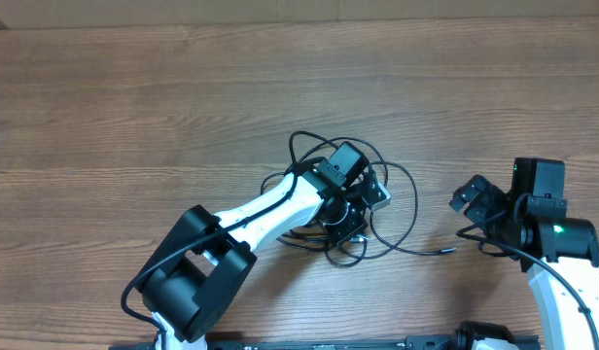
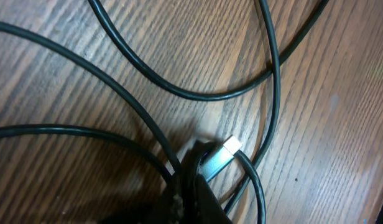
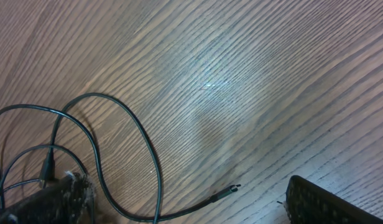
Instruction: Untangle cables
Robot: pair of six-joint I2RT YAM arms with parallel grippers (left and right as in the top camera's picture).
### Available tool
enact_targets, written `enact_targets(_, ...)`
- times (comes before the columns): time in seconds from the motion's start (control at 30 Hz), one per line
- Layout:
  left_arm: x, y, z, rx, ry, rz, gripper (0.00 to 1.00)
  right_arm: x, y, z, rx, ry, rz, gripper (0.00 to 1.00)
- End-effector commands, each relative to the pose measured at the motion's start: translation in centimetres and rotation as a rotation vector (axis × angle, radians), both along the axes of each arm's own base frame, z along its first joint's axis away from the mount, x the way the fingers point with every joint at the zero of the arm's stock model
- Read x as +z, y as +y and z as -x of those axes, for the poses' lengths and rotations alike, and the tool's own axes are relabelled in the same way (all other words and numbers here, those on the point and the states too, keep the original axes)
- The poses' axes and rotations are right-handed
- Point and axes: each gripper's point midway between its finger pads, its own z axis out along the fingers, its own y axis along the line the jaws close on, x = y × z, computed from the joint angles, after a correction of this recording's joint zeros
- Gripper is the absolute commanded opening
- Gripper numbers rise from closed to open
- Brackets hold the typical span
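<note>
The cables (image 1: 392,209) are thin black cords lying in a loose tangle of loops at the middle of the table. My left gripper (image 1: 350,216) sits low in the tangle. In the left wrist view the gripper (image 2: 190,186) is shut, pinching cable strands beside a plug with a silver tip (image 2: 231,147). One free cable end (image 1: 445,251) trails right toward my right gripper (image 1: 475,202). In the right wrist view that plug end (image 3: 226,191) lies on the wood between the wide-apart fingers (image 3: 322,202) of the open, empty right gripper (image 3: 191,211).
The table (image 1: 134,117) is bare wood-grain around the tangle. Both arm bases stand at the near edge, the left arm's body (image 1: 197,282) at lower left and the right arm's body (image 1: 562,262) at lower right.
</note>
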Motion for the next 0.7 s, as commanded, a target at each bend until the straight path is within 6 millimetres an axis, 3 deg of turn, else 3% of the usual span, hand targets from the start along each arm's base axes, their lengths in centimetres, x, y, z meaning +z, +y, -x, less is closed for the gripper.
enact_targets(0.0, 0.9, -0.2, 0.0, -0.001, 0.006, -0.011, 0.04, -0.3, 0.0, 0.5, 0.015, 0.020, 0.001, 1.00)
enact_targets(0.17, 7.3, -0.9, -1.9, 0.008, -0.078, 0.009, 0.04, -0.7, 1.1, 1.4, 0.085, 0.056, -0.034, 1.00)
enact_targets(0.27, 12.7, -1.6, -2.7, 0.012, -0.150, 0.076, 0.04, -0.2, 4.1, 1.2, 0.281, 0.018, -0.141, 0.93)
enact_targets(0.37, 19.3, -2.2, -3.1, 0.015, -0.260, 0.184, 0.04, 1.4, 8.6, 1.4, 0.574, -0.091, -0.302, 0.85)
enact_targets(0.5, 25.9, -2.0, -3.1, 0.041, -0.386, 0.311, 0.04, 4.1, 12.6, 2.4, 0.818, -0.232, -0.476, 0.86)
enact_targets(0.67, 30.4, 0.1, -3.4, 0.183, -0.479, 0.362, 0.04, 5.3, 14.0, 2.8, 0.866, -0.274, -0.537, 0.88)
